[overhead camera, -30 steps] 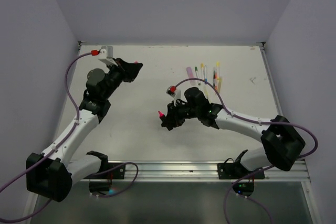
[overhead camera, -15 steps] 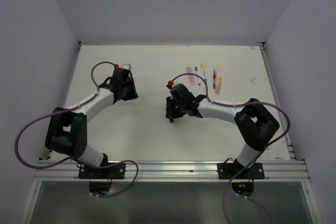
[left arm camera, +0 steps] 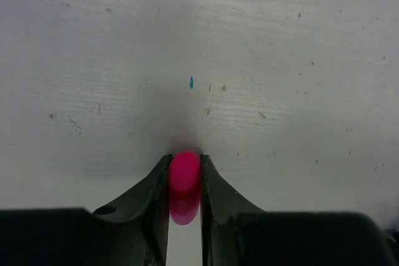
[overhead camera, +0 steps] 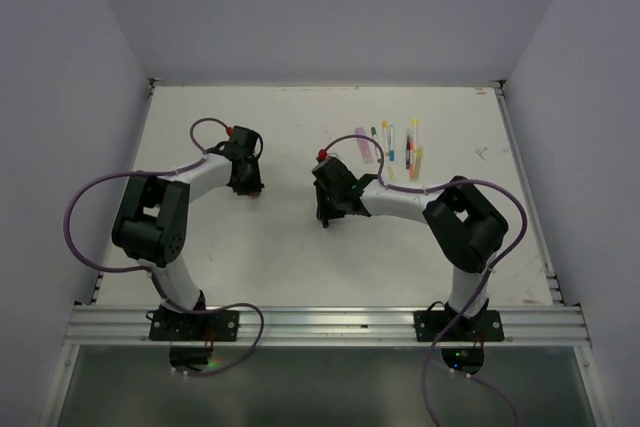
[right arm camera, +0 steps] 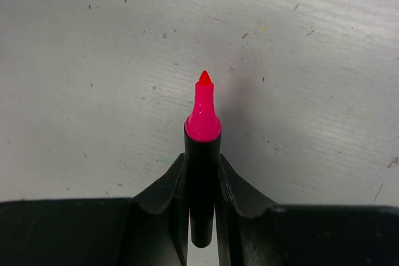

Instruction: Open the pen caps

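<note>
Because the pink cap (left arm camera: 184,177) is off its pen, I think this pen is open now. The cap sits at the bottom middle of the left wrist view. It is squeezed tight between the two fingers of the left claw (left arm camera: 184,161). It hangs very low over the white counter (left arm camera: 262,60), and I cannot tell if it touches.

The black-and-pink pen (right arm camera: 202,129) stands at the bottom middle of the right wrist view. The right claw (right arm camera: 202,160) is clenched around its black body. Its pointy pink tip is bare and points up the picture.

In the top view, the left claw is left of the middle and the right claw is just right of the middle, well apart. The other pens (overhead camera: 395,147) lie in a little row at the upper right, past the right claw.

The next job, I guess, is to put the cap down. To do it well, go down gently until the cap rests on the counter. Let go slowly, then lift straight up so the cap does not roll. Lay the pen down away from the row, so nothing gets bumped.
</note>
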